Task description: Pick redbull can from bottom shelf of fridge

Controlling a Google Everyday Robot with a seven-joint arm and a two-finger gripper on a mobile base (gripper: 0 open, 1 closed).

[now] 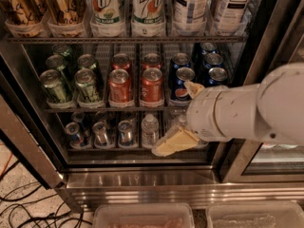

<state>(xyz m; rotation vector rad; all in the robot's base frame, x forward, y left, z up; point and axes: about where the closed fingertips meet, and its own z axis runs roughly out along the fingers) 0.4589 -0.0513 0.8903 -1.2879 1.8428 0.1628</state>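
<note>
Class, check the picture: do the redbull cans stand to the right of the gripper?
No: the redbull cans stand left of the gripper on the bottom shelf, a water bottle between them.

Gripper at bottom shelf front: water bottles just behind were largely hidden by arm; top-row bottles were cropped above.
</note>
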